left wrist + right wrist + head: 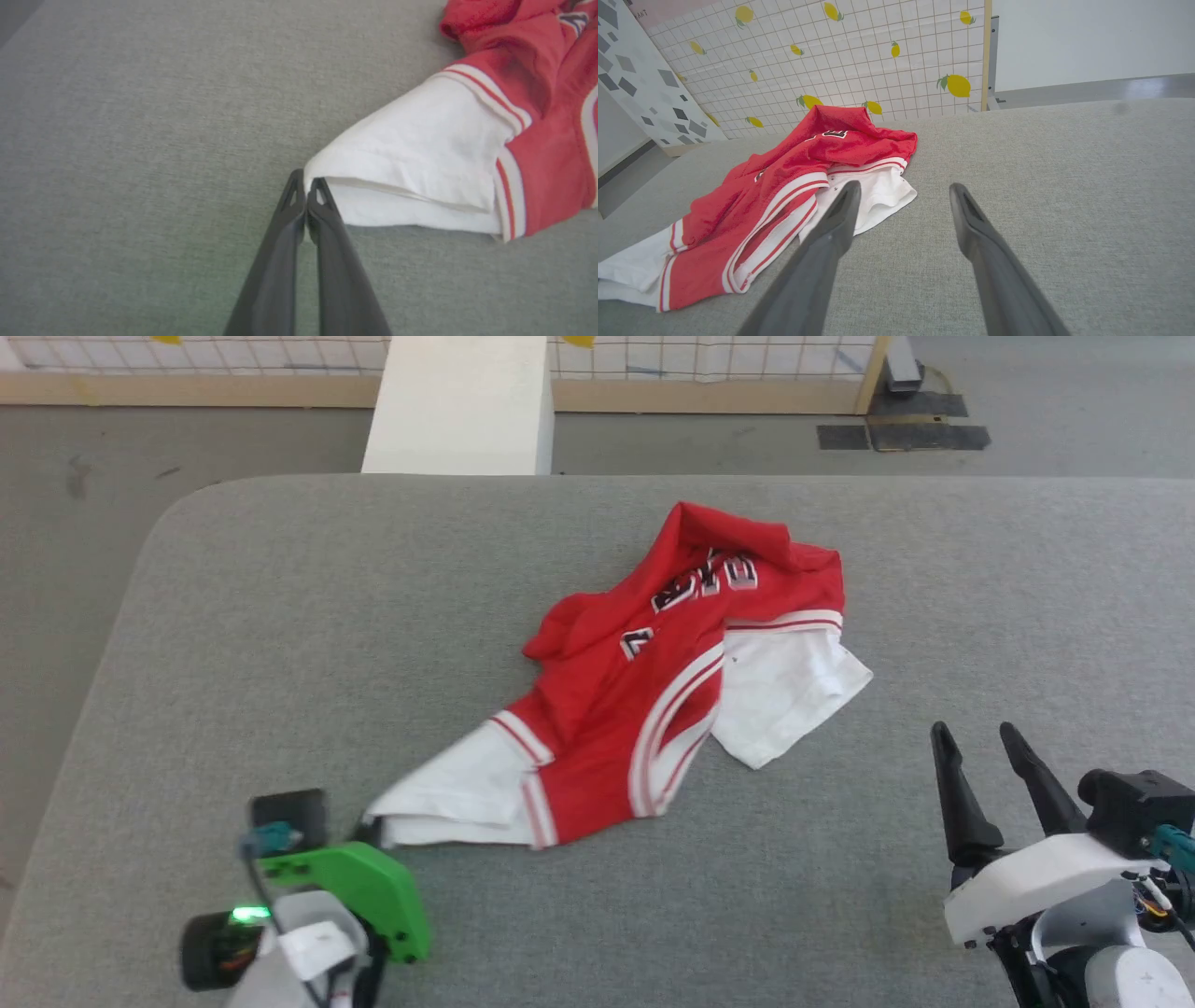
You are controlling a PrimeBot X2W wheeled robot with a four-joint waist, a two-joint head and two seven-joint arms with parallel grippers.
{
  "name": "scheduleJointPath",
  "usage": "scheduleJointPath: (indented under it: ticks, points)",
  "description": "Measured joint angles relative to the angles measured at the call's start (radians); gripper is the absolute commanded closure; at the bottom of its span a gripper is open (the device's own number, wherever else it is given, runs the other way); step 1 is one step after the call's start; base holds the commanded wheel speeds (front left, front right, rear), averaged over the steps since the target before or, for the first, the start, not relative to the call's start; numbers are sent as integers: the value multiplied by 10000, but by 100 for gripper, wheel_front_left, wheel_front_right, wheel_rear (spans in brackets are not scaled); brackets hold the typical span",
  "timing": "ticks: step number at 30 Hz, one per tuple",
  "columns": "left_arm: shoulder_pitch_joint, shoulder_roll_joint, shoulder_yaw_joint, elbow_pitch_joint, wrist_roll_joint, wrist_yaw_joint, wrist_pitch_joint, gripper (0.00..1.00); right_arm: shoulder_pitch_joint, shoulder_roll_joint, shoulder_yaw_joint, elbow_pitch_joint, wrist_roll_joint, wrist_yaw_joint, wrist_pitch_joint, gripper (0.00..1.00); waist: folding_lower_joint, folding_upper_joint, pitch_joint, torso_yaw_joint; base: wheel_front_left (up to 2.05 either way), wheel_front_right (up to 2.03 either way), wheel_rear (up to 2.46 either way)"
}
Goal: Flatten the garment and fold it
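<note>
1. The grey worktop [280, 616] is the biggest thing here. The cloth lies near its middle.
2. The jersey shirt [616, 709] is red with white sleeves. It lies in a crumpled heap, bunched up at the far end. Folds hide part of the black letters [719, 581]. It is not flat yet.
3. The right hand [973, 730] is raised over the right side of the worktop, apart from the shirt. Its two fingers are spread wide and it holds nothing.
4. The left hand [306, 184] is at the near left. Its two fingers are pressed tight together right at the corner of the near sleeve [420, 149]. It looks like they pinch the edge of the shirt there. How much cloth is caught is too small to tell.
5. The other sleeve [794, 691] lies loose on the right side of the heap. It is the part closest to the right hand.
6. The step in hand looks like the start of flattening, with one corner taken. The next move likely needs the right hand to reach the loose sleeve and close on it. Then both hands could pull apart to spread the shirt. The cloth is thin, so a hard tug might slip it free.
</note>
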Motion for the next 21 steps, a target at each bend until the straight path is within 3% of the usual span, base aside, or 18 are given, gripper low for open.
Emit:
scheduleJointPath:
  ticks: [6, 10, 15, 21]
  points:
    - [1, 274, 704, -88, -316, 261, -627, 100, -61, 0, 301, 190, -472, 0, 543, 0, 0, 0, 13, 336, 0, 0, 0]
    - [-4, 320, 867, -92, -428, 322, -807, 100, -515, 4, 1028, 537, -1313, 0, 1103, 0, 0, 0, 126, 452, 0, 0, 0]
    - [-89, 270, 782, -15, -493, 224, -986, 100, -1694, -35, 2173, 1712, -2261, 0, 1864, 0, 0, 0, 398, 578, 0, 0, 0]
    - [-425, 84, 594, 272, -535, 58, -1221, 100, -3146, -169, 3039, 3540, -2449, 0, 3244, 0, 0, 0, 768, 799, 0, 0, 0]
